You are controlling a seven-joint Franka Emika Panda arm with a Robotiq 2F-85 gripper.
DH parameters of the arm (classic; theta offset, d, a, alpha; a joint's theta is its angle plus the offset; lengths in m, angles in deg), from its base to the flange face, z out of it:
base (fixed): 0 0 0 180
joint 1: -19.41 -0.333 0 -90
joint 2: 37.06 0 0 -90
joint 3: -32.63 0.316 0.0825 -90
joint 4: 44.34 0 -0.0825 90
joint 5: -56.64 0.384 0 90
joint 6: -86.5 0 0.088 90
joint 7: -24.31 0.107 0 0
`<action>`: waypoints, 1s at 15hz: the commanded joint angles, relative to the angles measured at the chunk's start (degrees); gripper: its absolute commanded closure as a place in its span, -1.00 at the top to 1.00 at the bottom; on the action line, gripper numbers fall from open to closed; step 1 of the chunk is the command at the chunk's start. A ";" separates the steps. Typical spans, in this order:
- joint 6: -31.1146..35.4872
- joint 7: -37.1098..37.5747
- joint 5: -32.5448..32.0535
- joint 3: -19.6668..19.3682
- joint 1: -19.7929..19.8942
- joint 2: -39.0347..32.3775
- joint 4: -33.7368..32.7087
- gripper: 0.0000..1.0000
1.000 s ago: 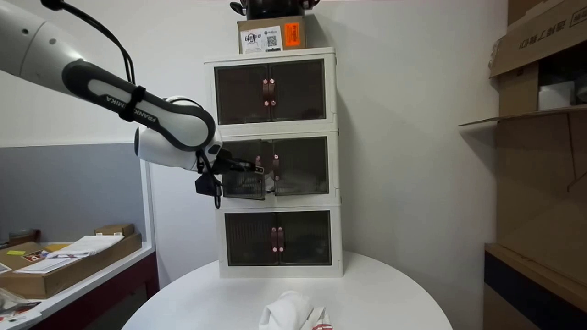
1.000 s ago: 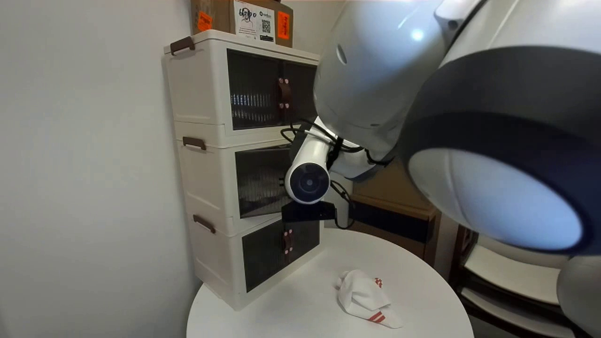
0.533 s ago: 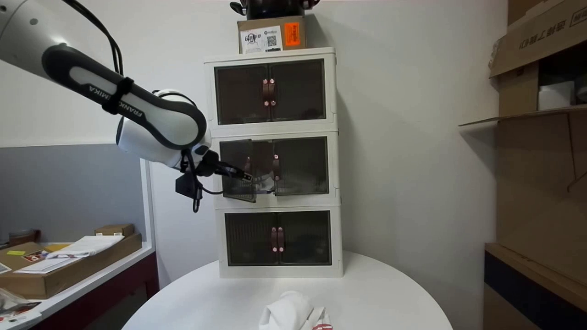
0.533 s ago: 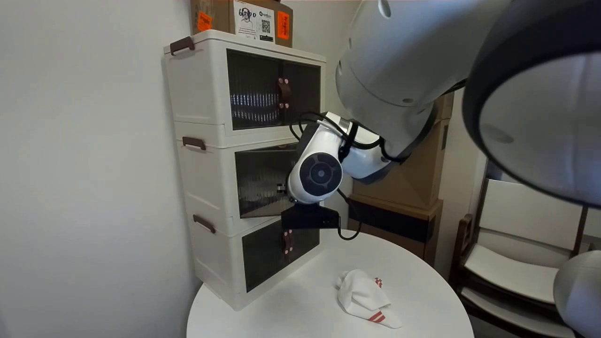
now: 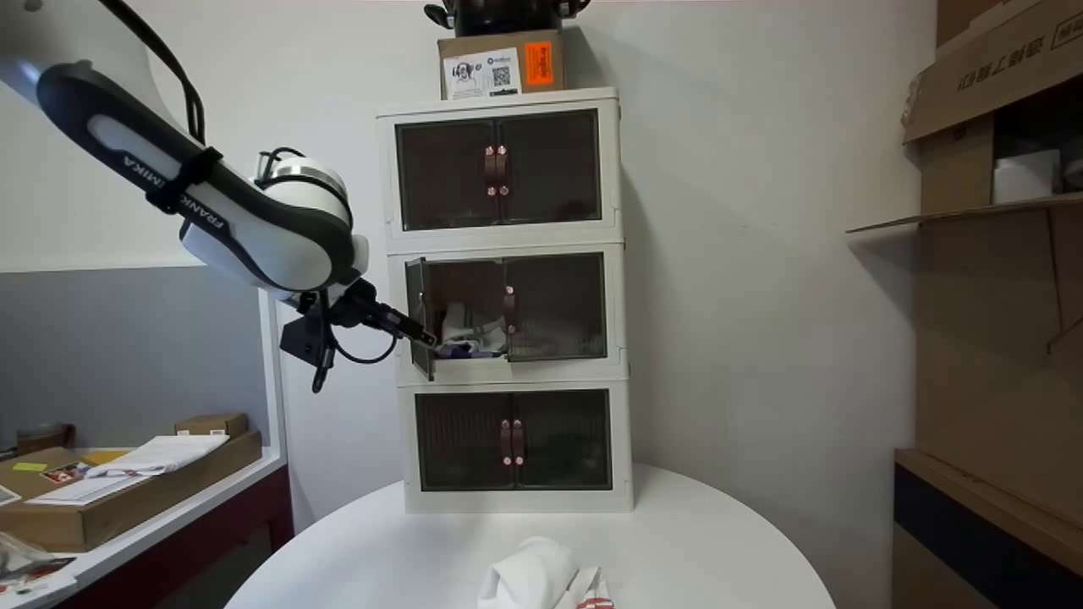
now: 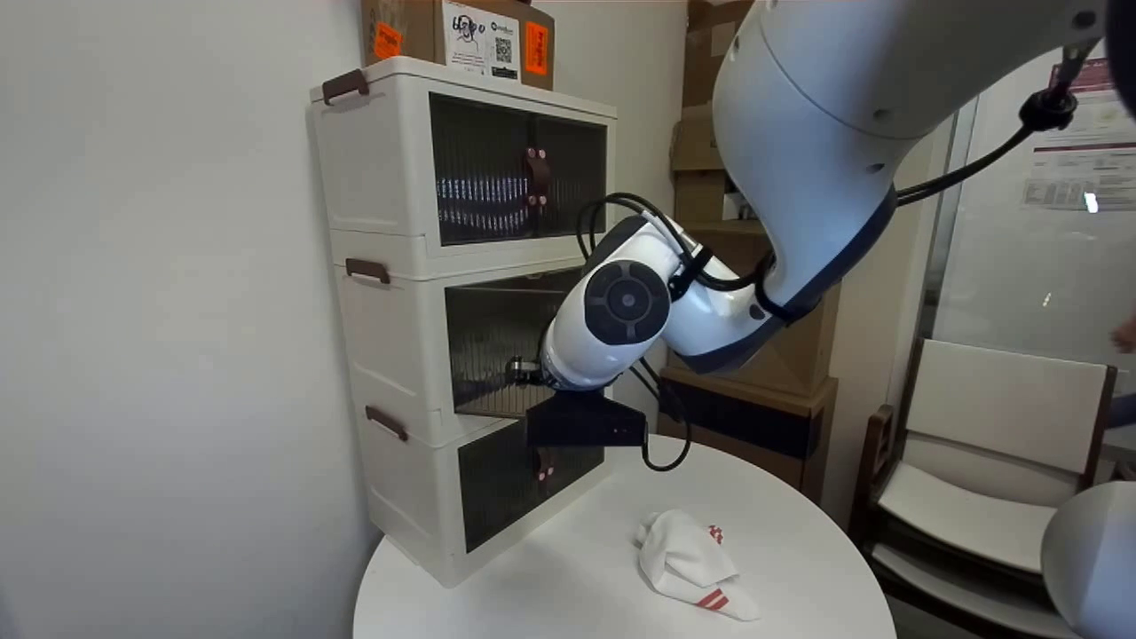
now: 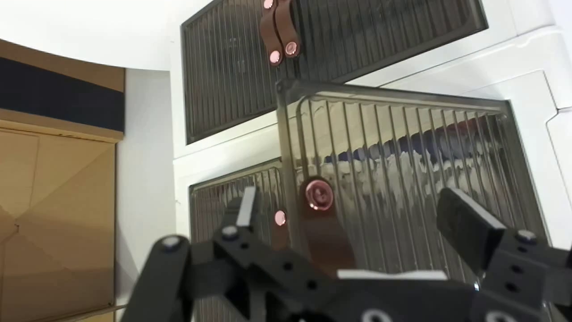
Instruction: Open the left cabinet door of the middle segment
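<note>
Chiefly, a stack [image 6: 382, 337] of three white units on a round table [image 5: 711, 524], each with a two-door dark glass front.

Middle segment [image 5: 550, 370]: central tier. Left cabinet door [image 7: 393, 179]: left half of that front in an exterior view, swung well outward, ribbed pane prominent in the wrist view. Right-hand door [image 5: 558, 304]: closed. Contents: crumpled white stuff [image 5: 484, 337], cloth-like, lying behind the doorway, with a purple-blue patch [image 5: 457, 349] along the floor of the unit; exact kind cannot be told.

Gripper [image 7: 351, 203]: fingers [image 7: 467, 223] spread wide, one on each side of the door's free edge in the wrist view, brown strap [image 7: 326, 232] between them; clamped on nothing. Whether either finger touches the door cannot be told.

Top unit [image 5: 499, 237]: both doors closed, inside obscured by dark glass; above it, a labelled cardboard box [image 5: 502, 68] bearing a black vessel [image 5: 508, 17] with side handles, cropped.

Bottom unit [image 5: 519, 502]: both doors closed, inside likewise obscured.

Carton [image 5: 956, 182], at right in an exterior view: open-fronted, white item [image 5: 1026, 176] within.

Table, before the stack: rumpled white cloth [image 6: 683, 559] with red marks.
</note>
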 commanded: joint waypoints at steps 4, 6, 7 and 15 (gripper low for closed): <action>16.64 -14.72 7.38 -9.28 -1.81 -4.99 4.06 1.00; 25.28 -10.42 2.14 -9.12 1.33 -3.61 3.87 1.00; 30.29 -6.29 -2.21 -8.79 3.13 -1.90 2.59 1.00; 51.95 9.67 -20.08 -9.43 8.86 4.50 -19.40 1.00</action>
